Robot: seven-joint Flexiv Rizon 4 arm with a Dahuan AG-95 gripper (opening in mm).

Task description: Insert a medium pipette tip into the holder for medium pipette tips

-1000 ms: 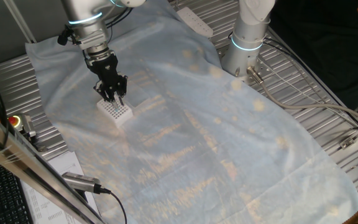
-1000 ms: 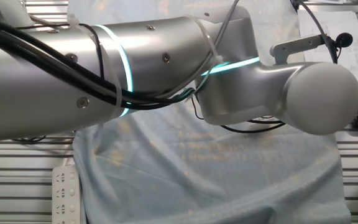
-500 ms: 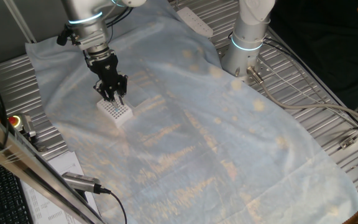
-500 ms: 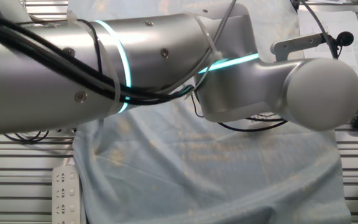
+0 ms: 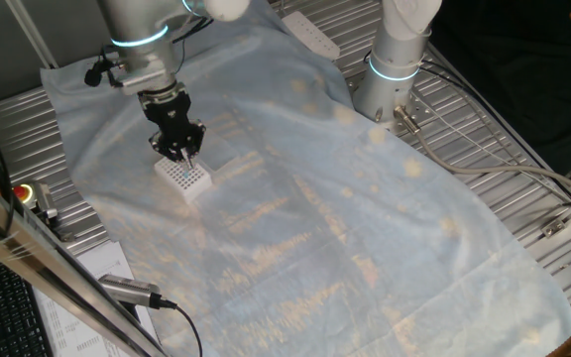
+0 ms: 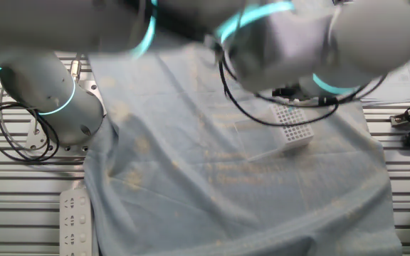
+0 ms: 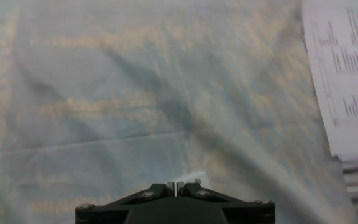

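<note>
Pale blue cloth [image 5: 295, 198] drapes the metal-slatted worktop [image 5: 494, 129], mottled with faint yellowish patches and creased in long folds. A white power strip [image 5: 310, 35] lies at the cloth's far edge, well beyond the fingers [image 5: 181, 154], and printed paper [image 7: 347, 74] sits off to one side. The holder for medium pipette tips [image 5: 185, 177], a small white block with a grid of dark holes, rests directly beneath the fingers. They appear drawn close together, though whether they clamp anything cannot be told. The medium pipette tip itself can just be made out.
</note>
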